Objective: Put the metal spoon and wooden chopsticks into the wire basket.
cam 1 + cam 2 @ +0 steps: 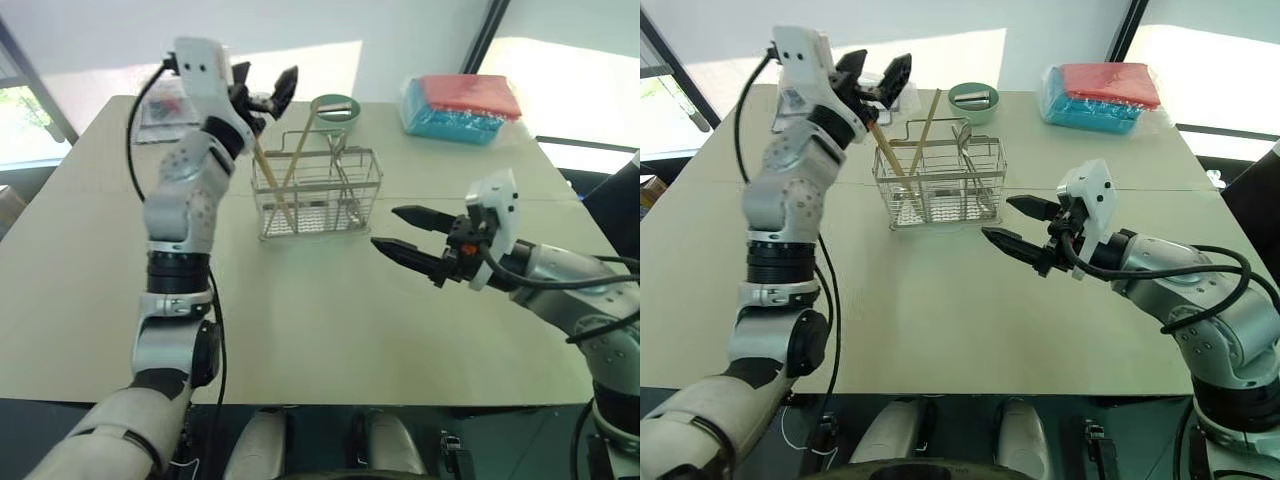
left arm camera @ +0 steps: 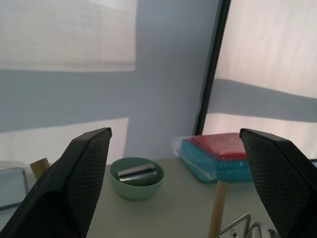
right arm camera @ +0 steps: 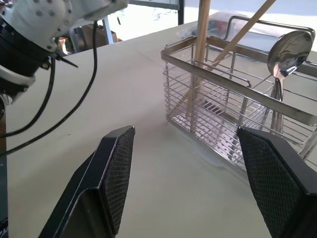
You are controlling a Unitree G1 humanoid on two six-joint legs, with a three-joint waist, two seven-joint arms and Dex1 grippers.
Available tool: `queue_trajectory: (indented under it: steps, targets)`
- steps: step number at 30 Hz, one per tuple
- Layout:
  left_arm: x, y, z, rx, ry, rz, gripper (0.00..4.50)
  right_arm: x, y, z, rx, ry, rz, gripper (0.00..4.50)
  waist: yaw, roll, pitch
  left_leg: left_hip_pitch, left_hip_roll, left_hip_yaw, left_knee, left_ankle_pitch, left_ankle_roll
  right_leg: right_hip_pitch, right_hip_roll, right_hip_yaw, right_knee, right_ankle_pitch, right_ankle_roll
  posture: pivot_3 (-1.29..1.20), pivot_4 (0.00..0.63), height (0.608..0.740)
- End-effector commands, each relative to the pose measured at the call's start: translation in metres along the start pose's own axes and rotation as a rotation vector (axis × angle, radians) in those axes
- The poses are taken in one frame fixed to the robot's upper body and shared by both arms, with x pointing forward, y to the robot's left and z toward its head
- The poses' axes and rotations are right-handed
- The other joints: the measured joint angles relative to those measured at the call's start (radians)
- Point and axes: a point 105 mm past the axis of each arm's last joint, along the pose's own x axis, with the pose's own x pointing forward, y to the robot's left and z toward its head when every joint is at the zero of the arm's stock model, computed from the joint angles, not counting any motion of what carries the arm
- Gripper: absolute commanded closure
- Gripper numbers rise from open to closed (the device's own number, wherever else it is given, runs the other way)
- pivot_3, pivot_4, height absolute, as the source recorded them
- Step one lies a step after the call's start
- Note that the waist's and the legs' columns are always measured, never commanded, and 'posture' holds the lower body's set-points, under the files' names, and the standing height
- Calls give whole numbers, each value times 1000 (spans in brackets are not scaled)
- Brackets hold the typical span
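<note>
The wire basket (image 1: pixel 318 195) stands on the table's far half. Two wooden chopsticks (image 1: pixel 262 165) lean upright in its left compartments, their tops poking above the rim. The metal spoon (image 3: pixel 287 47) stands bowl-up in the basket's right part. My left gripper (image 1: pixel 265 88) hovers open just above the chopstick tops. One chopstick end (image 2: pixel 218 208) rises between its fingers (image 2: pixel 84 178) without touching them. To the right of the basket and nearer me, my right gripper (image 1: pixel 400 235) is open and empty, pointing at the basket (image 3: pixel 233 99).
A small green bowl (image 1: pixel 333 108) holding a metal cylinder sits just behind the basket. A red and blue pack (image 1: pixel 462 108) lies at the far right. A clear packet (image 1: pixel 165 110) lies at the far left. The pale table (image 1: pixel 320 320) stretches toward me.
</note>
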Motion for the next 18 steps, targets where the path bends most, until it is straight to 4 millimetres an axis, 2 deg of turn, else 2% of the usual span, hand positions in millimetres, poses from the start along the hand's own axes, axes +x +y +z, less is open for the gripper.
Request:
queue_trajectory:
  steps: [1,3,5,6,9,13,18]
  targets:
    - [-11,6,51,44,-44,-101,30,-1,-9,8,-78,-13,-32,1103,-2,0,0,0,0,0,0,0,0,0,1,0,0,0,0,0,150,667]
    - [-24,24,66,123,-17,-115,30,-1,-18,8,-92,-6,-57,1103,-10,1,0,0,1,0,-1,0,0,0,2,0,0,0,0,0,150,667]
    - [-41,38,70,190,46,-145,30,-1,-25,7,-114,6,-71,1103,-22,1,1,0,1,0,-2,0,0,0,2,0,0,0,0,0,150,667]
    - [-47,41,70,205,74,-164,30,-1,-27,7,-125,12,-74,1103,-23,2,1,0,1,0,-2,0,0,0,2,0,0,0,0,0,150,667]
    - [-87,50,57,323,238,-262,30,-4,-38,7,-157,30,-86,1103,-29,5,1,1,1,0,-2,0,0,0,1,1,-1,0,0,0,150,667]
    - [-127,49,41,386,395,-349,30,-8,-50,4,-187,64,-108,1103,-28,5,2,1,1,1,-3,0,0,-2,1,3,0,-1,-1,0,150,667]
    - [-154,38,32,396,447,-399,30,-10,-52,-1,-214,87,-85,1103,-19,5,2,0,1,0,-3,0,0,-4,-4,3,-2,-2,-5,0,150,667]
